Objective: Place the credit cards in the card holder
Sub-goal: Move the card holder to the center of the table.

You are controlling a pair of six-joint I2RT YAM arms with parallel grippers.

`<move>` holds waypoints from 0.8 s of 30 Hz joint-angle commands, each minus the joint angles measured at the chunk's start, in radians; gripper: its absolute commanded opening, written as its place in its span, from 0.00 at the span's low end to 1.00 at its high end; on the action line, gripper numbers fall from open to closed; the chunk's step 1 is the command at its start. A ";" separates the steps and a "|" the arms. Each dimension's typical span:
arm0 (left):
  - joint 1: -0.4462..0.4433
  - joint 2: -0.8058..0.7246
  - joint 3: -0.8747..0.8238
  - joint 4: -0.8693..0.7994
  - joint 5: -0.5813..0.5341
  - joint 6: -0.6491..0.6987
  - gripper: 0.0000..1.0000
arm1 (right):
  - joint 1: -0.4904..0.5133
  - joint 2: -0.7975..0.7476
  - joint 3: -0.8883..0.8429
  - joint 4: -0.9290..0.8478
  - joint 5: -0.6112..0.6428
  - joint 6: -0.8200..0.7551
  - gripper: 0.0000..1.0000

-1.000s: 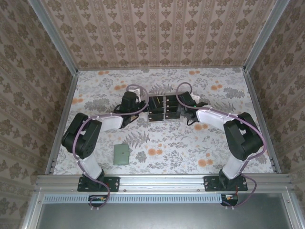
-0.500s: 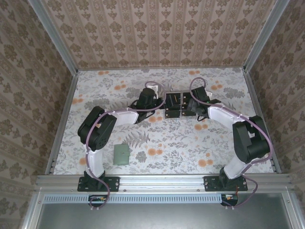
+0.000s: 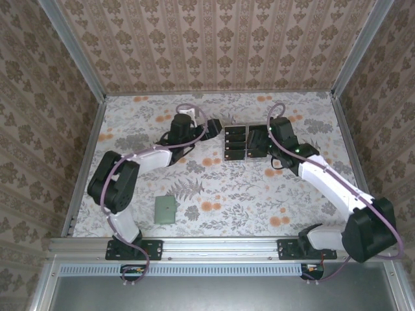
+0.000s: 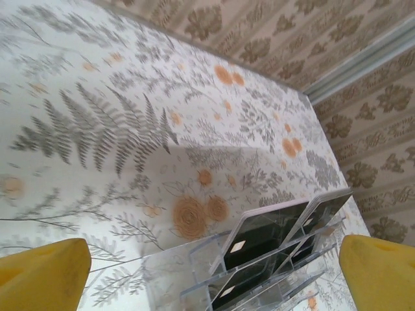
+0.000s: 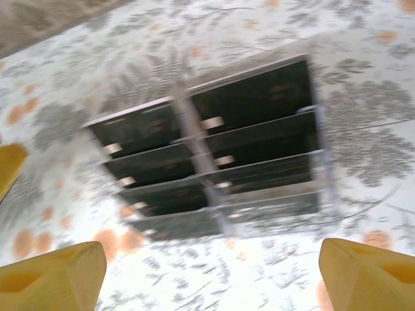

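Note:
Several black credit cards (image 3: pixel 235 139) stand in the slots of a clear plastic tray (image 3: pixel 245 157) at the middle back of the table. The sage green card holder (image 3: pixel 166 209) lies flat near the front left, far from both grippers. My left gripper (image 3: pixel 213 129) is just left of the tray, open and holding nothing. In its wrist view the left gripper (image 4: pixel 213 278) looks over the cards (image 4: pixel 262 232). My right gripper (image 3: pixel 264 140) is at the tray's right side, open. In the right wrist view the right gripper (image 5: pixel 211 278) faces the blurred cards (image 5: pixel 249 103).
The floral tablecloth (image 3: pixel 259 194) covers the table. Patterned walls close in the back and both sides, and a metal rail (image 3: pixel 220 245) runs along the front edge. Open cloth lies between the tray and the card holder.
The tray has slid a little to the right. Both grippers have followed it to the right, and the right arm's elbow has swung out low to the right.

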 commanded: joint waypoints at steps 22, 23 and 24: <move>0.391 -0.755 -0.317 -0.728 -0.110 0.223 1.00 | 0.773 0.651 0.308 0.106 -0.015 0.319 0.66; 0.397 -0.764 -0.325 -0.734 -0.111 0.217 1.00 | 0.778 0.667 0.325 0.102 -0.013 0.324 0.64; 0.401 -0.773 -0.331 -0.738 -0.108 0.210 1.00 | 0.779 0.681 0.338 0.099 -0.015 0.326 0.63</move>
